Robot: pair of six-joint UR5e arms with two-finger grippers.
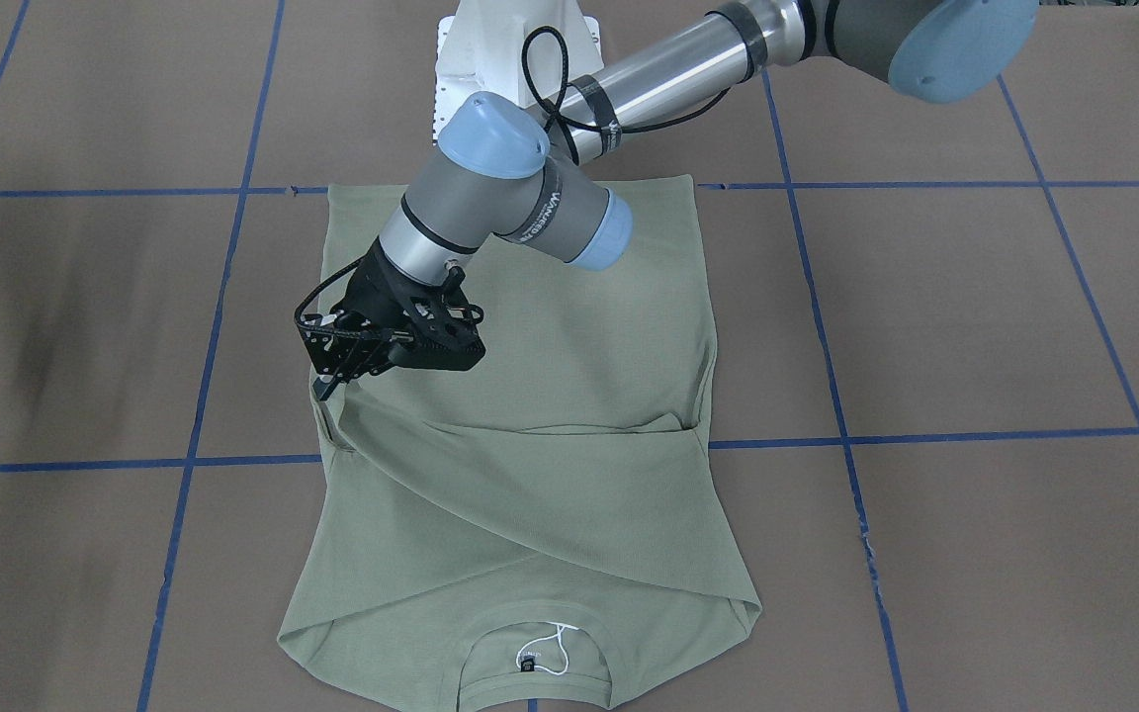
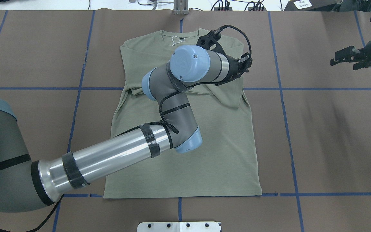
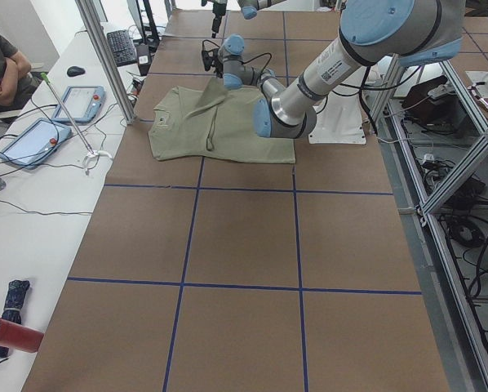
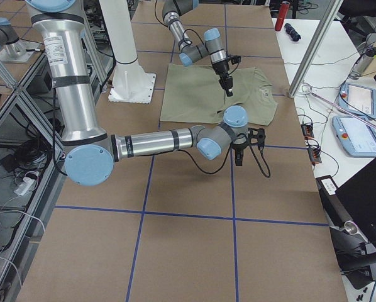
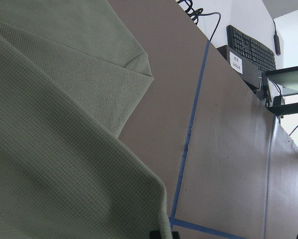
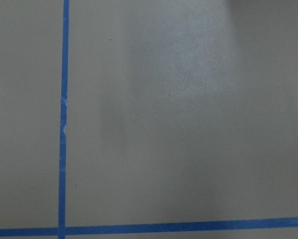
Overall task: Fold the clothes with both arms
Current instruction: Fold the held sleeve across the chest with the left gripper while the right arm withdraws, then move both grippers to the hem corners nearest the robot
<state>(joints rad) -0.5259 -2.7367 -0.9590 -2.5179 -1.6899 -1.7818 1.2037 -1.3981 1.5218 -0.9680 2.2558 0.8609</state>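
Left tool (image 1: pixel 328 386) is clamping a sleeve (image 1: pixel 490 465) of the sage-green long-sleeved knit shirt (image 1: pixel 579 336), which is lying flat on the brown taped desk (image 1: pixel 975 316). Right tool (image 2: pixel 333 60) is hovering well apart from the shirt; it is open. Soft, light knit is likely sagging when lifted: grip at hems.

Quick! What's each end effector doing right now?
Left end effector: closed, pinching a fold of the green shirt.
Right end effector: away from the shirt, nothing seen in it; open.
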